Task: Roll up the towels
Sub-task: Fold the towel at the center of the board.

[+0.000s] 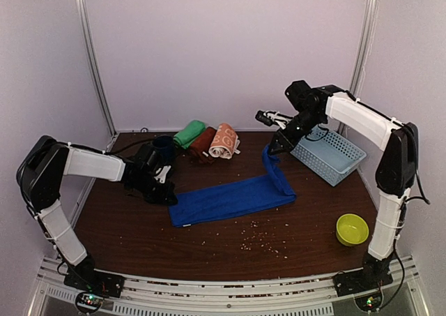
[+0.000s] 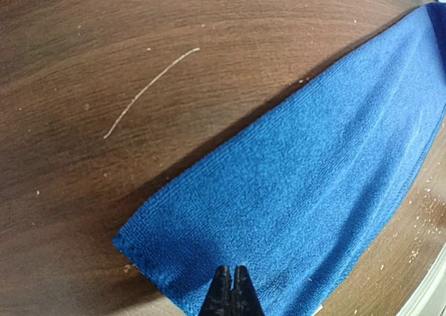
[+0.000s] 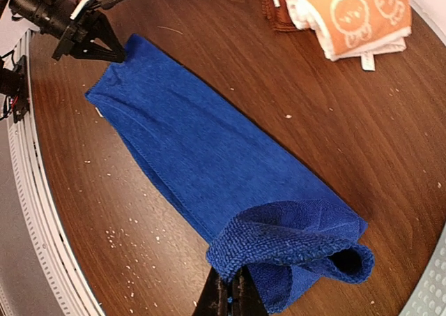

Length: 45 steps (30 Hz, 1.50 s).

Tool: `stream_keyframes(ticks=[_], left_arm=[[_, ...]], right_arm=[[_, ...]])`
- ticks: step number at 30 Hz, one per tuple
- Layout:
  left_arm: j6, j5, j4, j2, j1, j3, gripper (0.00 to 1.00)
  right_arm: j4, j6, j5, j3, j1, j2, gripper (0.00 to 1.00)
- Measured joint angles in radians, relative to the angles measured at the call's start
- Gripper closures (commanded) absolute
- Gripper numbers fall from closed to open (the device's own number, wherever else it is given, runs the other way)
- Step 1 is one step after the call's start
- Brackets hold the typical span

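A royal blue towel (image 1: 230,199) lies folded in a long strip across the middle of the table. My right gripper (image 3: 240,282) is shut on its right end and holds that end lifted and curled over (image 1: 275,164). My left gripper (image 2: 231,277) is shut, its tips down over the strip's left end (image 2: 300,190), with no cloth seen between them. In the right wrist view the left gripper (image 3: 120,54) meets the towel's far corner. Three rolled towels lie at the back: green (image 1: 189,133), dark maroon (image 1: 202,144), and orange with a white print (image 1: 224,140).
A navy mug (image 1: 164,147) stands just behind my left gripper. A pale blue basket (image 1: 329,153) sits at the back right, close to the right arm. A yellow-green bowl (image 1: 352,229) is at the front right. Crumbs (image 1: 254,238) dot the wood in front of the towel.
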Motion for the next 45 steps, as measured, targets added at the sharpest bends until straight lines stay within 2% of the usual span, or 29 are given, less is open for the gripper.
stream_keyframes(ticks=[9,15,24,32,45], left_arm=[[-0.018,0.001,0.036,0.0,0.0,-0.042,1.0],[-0.026,-0.011,0.042,-0.006,0.0,-0.048,1.0],[-0.079,-0.077,-0.005,-0.065,0.008,-0.083,1.0],[-0.15,-0.081,-0.028,-0.081,0.014,-0.11,1.0],[-0.2,-0.013,0.059,-0.081,0.02,-0.15,1.0]], right_arm=[[0.003,0.03,-0.056,0.114,0.141,0.126,1.0],[0.026,0.084,-0.095,0.126,0.203,0.208,1.0],[0.164,0.275,-0.117,0.126,0.266,0.281,1.0],[0.313,0.472,-0.121,0.154,0.31,0.367,1.0],[0.413,0.599,-0.124,0.199,0.383,0.401,1.0]])
